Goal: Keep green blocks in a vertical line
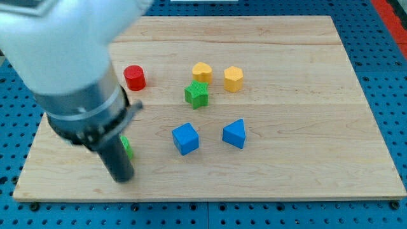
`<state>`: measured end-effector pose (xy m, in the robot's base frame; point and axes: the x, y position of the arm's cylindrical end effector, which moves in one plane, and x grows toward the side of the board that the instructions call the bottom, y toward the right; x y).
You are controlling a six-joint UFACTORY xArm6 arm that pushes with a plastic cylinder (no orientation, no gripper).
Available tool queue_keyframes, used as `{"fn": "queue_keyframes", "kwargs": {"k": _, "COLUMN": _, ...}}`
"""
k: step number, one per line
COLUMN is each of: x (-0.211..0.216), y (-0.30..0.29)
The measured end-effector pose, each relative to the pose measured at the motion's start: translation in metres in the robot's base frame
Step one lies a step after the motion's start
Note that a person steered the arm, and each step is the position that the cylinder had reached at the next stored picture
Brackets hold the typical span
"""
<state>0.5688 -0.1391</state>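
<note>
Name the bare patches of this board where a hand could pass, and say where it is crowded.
Bare: the view's right, beyond the yellow hexagon and blue triangle block; the bottom strip under the blue cube.

Crowded: the middle, where the green star touches the yellow heart, with the red cylinder nearby. The arm hides most of a second green block; my tip isn't visible.

pale wooden board [305,95] (visible grain), matt plastic-looking blocks, ridged green star block [196,94], perforated blue surface [388,76]

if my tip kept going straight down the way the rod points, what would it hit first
The rod points down at the wooden board, so my tip would meet only that, near the view's bottom left. It looks at or just above the surface; depth is unclear. A partly hidden green block sits just behind the rod.
</note>
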Motion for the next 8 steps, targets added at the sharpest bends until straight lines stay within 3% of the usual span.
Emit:
{"fn": "queue_keyframes", "kwargs": {"k": 1, "x": -0.029, "y": -0.017}}
{"fn": "queue_keyframes", "kwargs": {"k": 2, "x": -0.009, "y": -0.051}}
{"fn": "queue_keyframes", "kwargs": {"k": 3, "x": -0.044, "y": -0.053}}
{"fn": "queue_keyframes", "kwargs": {"k": 5, "x": -0.068, "y": 0.029}}
{"fn": "queue_keyframes", "kwargs": {"k": 6, "x": -0.069, "y": -0.005}}
{"fn": "queue_keyframes", "kwargs": {"k": 8, "x": -0.085, "y": 0.010}}
